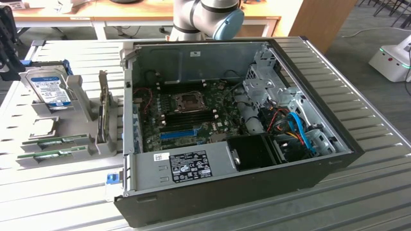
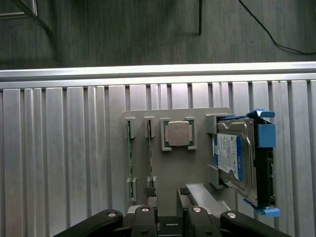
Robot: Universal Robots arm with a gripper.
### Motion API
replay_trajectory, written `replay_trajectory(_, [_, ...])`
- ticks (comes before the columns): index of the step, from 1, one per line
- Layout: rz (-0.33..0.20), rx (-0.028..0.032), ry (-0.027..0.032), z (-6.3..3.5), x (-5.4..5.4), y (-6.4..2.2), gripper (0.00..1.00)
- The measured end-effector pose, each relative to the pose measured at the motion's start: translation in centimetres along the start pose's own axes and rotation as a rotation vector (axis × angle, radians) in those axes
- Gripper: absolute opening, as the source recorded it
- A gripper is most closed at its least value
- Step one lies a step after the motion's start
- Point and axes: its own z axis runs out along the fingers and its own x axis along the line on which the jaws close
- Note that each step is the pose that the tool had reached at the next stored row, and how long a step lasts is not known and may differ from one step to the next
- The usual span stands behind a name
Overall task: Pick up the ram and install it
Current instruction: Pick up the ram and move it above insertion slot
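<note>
We're hovering gripper (image 2: 166, 191) over gray holder (image 2: 173, 168), fingers open, gripping nothing. Ram (image 2: 150, 153) is sitting edge-up in holder; hard drive (image 2: 231, 158) label isn't reading legibly.

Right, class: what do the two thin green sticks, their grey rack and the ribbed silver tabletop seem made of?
Thin green sticks: likely fibreglass circuit board, matt green, dark chips. Grey rack: probably plastic, dull even grey, moulded slots. Ribbed silver tabletop: looks like aluminium, pale satin sheen, straight grooves.
</note>
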Motion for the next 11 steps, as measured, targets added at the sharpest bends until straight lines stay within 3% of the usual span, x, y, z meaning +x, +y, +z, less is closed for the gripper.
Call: replay_trajectory(11, [0.0,0.0,0.0,0.87,0.02,-0.03,0.3])
